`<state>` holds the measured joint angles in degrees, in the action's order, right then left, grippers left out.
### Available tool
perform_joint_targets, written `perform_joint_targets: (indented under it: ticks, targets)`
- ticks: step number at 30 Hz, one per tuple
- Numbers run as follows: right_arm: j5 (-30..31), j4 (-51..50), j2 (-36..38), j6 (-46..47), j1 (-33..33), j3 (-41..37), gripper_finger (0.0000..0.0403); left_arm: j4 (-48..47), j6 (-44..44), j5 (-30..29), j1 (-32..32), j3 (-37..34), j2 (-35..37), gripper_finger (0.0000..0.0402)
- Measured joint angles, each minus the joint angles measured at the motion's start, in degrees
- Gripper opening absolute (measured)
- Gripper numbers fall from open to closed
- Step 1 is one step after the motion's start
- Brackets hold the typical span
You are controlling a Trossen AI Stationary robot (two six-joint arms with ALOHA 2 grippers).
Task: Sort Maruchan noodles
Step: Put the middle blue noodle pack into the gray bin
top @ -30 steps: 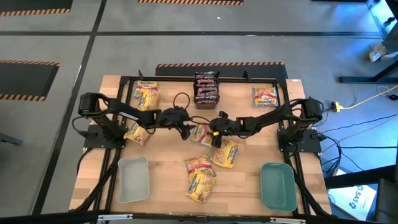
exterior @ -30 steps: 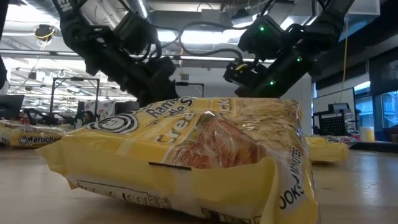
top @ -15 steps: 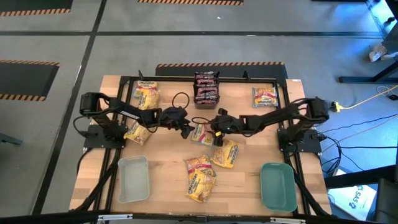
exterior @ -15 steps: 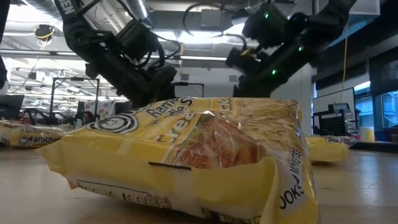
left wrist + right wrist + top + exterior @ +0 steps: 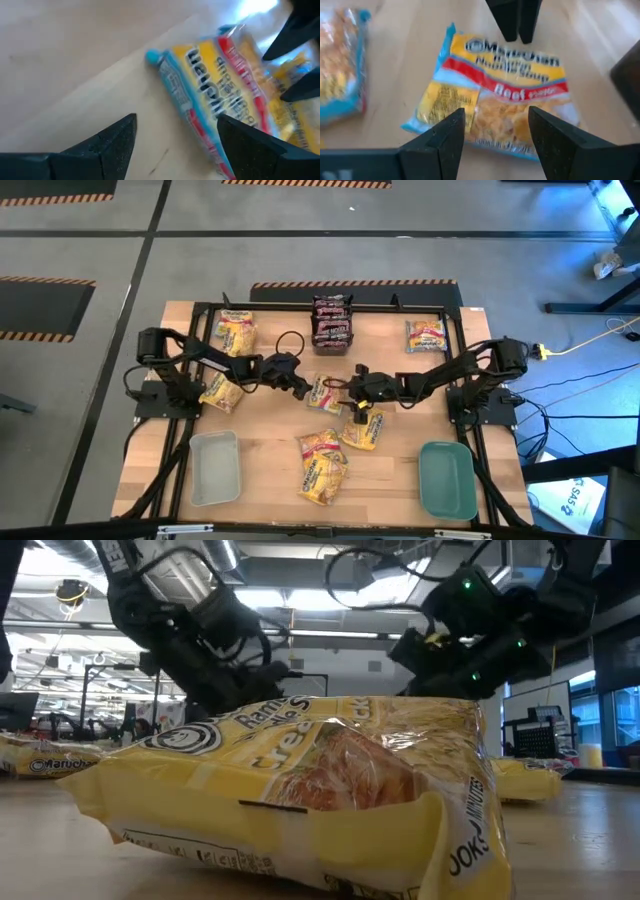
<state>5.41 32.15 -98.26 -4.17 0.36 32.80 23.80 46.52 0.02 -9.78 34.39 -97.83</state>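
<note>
Packet [image 5: 325,392] mid-table — left gripper [image 5: 303,389] open beside its edge.

The high view looks straight down from well above the table [image 5: 270,425], taking in its whole top and the floor around it. The low view sits at table-top level, close behind a yellow packet [image 5: 300,790] that fills it, facing the room. Each wrist view looks steeply down at short range; both share the packet at the table's centre [image 5: 325,391], at 9 o'clock of the right wrist's packet [image 5: 505,95].
</note>
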Motion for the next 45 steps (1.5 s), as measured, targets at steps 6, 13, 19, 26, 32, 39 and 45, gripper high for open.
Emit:
perform_joint_targets:
  ticks: [6, 13, 19, 26, 32, 39, 45]
  targets:
    - [1.68, 2.41, -3.04, -0.24, 0.04, 0.15, 0.0207, 9.27, 2.70, 4.60, -0.13, -0.05, -4.00, 0.0272]
    - [1.92, 2.86, -3.21, -1.05, 0.04, 0.11, 0.0207, 12.91, 5.59, 7.16, -0.48, -0.05, -4.99, 0.0272]
    - [2.80, 2.74, -3.39, -1.83, -0.02, 0.02, 0.0207, 19.40, 8.67, 11.19, -0.35, 0.06, -5.00, 0.0272]
    - [3.15, 4.08, -3.41, -1.81, -0.02, -0.02, 0.0207, 17.76, 8.98, 8.70, 0.14, -0.02, -5.02, 0.0272]
    - [3.17, 5.90, -3.41, -1.72, -0.02, 0.10, 0.0207, 17.76, 8.60, 7.68, 0.12, -0.02, -5.02, 0.0258]
    - [3.35, 8.42, -3.41, -1.70, -0.02, 0.20, 0.0207, 17.95, 5.22, 8.56, 0.24, -0.02, -5.02, 0.0196]
    - [5.51, 8.39, -3.39, -1.20, -0.02, 0.20, 0.0207, 18.23, 0.76, 6.96, 0.24, 0.00, -5.02, 0.0134]
